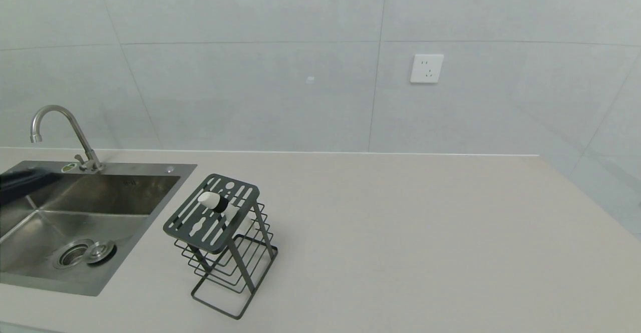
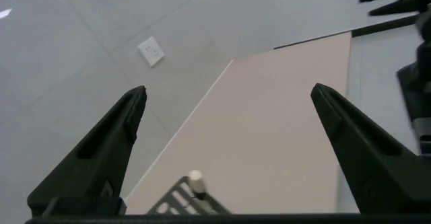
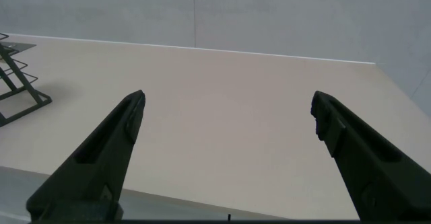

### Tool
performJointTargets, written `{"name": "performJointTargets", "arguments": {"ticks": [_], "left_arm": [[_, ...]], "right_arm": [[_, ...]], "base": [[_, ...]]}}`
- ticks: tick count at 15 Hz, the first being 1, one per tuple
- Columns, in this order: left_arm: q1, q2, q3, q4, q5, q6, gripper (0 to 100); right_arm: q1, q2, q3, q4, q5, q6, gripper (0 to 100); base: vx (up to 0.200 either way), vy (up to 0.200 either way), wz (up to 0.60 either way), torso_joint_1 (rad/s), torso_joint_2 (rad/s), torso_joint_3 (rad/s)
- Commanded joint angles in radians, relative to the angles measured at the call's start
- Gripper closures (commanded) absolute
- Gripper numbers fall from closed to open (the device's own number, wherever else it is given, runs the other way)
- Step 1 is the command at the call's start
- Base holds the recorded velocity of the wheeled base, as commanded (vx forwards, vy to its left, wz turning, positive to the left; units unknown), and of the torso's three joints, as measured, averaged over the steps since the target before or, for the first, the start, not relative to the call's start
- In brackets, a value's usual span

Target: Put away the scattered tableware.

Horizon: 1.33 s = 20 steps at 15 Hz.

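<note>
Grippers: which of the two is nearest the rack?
The left gripper: the rack lies right before it, whereas from the right gripper it stands well off aside.

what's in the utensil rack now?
One utensil, white handle with black band, poking through the utensil rack's slotted top. Its working end is mostly covered by that plate; type unclear.

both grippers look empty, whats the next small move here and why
Probably draw the left arm back out of the head view. The left gripper and right gripper are both open and hold nothing, and the one utensil in sight, with a white and black handle, already stands in the slotted top of the rack beside the sink.
</note>
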Motion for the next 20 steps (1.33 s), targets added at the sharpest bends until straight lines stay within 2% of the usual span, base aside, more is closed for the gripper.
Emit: {"name": "performJointTargets", "arguments": {"ticks": [1, 2, 5, 7, 8, 9, 11, 12, 13, 15, 16, 17, 18, 19, 20], "left_arm": [[-0.012, -0.424, 0.103, 0.068, 0.002, -0.099, 0], [-0.028, -0.496, 0.103, 0.137, 0.008, -0.099, 0], [-0.143, -0.9, 0.103, 0.662, 0.155, -0.098, 0], [-0.121, -0.964, 0.103, 0.818, 0.189, -0.101, 0], [-0.12, -0.964, 0.103, 0.921, 0.29, -0.107, 0], [-0.118, -0.964, 0.103, 1.028, 0.407, -0.085, 0], [-0.118, -0.964, 0.103, 1.353, 0.821, 0.119, 0], [-0.12, -0.964, 0.103, 1.444, 0.958, 0.203, 0], [-0.12, -0.964, 0.103, 1.481, 0.971, 0.255, 0], [-0.118, -0.964, 0.103, 1.51, 0.999, 0.303, 0], [-0.118, -0.964, 0.103, 1.511, 1.025, 0.339, 0], [-0.118, -0.964, 0.103, 1.515, 1.074, 0.33, 0], [-0.118, -0.964, 0.103, 1.518, 1.14, 0.292, 0], [-0.12, -0.964, 0.103, 1.573, 1.241, 0.191, 0], [-0.12, -0.964, 0.103, 1.568, 1.243, 0.174, 0]], "right_arm": [[0.0, 0.001, 0.0, -0.001, 0.001, -0.001, 0], [0.0, 0.001, 0.0, -0.001, 0.001, -0.001, 0], [0.0, 0.001, 0.0, -0.001, 0.001, -0.002, 0], [0.0, 0.001, 0.0, -0.001, 0.001, -0.002, 0], [0.0, 0.001, 0.0, -0.001, 0.001, -0.002, 0], [0.0, 0.001, 0.0, -0.001, 0.001, -0.001, 0], [0.0, 0.001, 0.0, -0.001, -0.004, -0.002, 0], [0.0, 0.001, 0.0, 0.001, -0.006, -0.002, 0], [0.0, 0.001, 0.0, -0.001, -0.006, -0.002, 0], [0.0, 0.001, 0.0, 0.016, -0.049, -0.021, 0], [0.0, 0.001, -0.002, 0.062, -0.111, -0.013, 0], [0.0, 0.001, -0.002, 0.056, -0.113, -0.01, 0], [0.0, 0.001, -0.002, 0.056, -0.113, -0.01, 0], [0.0, 0.001, -0.002, 0.056, -0.113, -0.01, 0], [0.0, 0.001, -0.002, 0.056, -0.113, -0.011, 0]], "base": [[0.0, 0.0, 0.0, 0.0, 0.0, 0.0], [0.0, 0.0, 0.0, 0.0, 0.0, 0.0], [0.0, 0.0, 0.0, 0.0, 0.0, 0.0], [0.0, 0.0, 0.0, 0.0, 0.0, 0.0], [0.0, 0.0, 0.0, 0.0, 0.0, 0.0], [0.0, 0.0, 0.0, 0.0, 0.0, 0.0], [0.0, 0.0, 0.0, 0.0, 0.0, 0.0], [0.0, 0.0, 0.0, 0.0, 0.0, 0.0], [0.0, 0.0, 0.0, 0.0, 0.0, 0.0], [0.0, 0.0, 0.0, 0.0, 0.0, 0.0], [0.0, 0.0, 0.0, 0.0, 0.0, 0.0], [0.0, 0.0, 0.0, 0.0, 0.0, 0.0], [0.0, 0.0, 0.0, 0.0, 0.0, 0.0], [0.0, 0.0, 0.0, 0.0, 0.0, 0.0], [0.0, 0.0, 0.0, 0.0, 0.0, 0.0]]}}
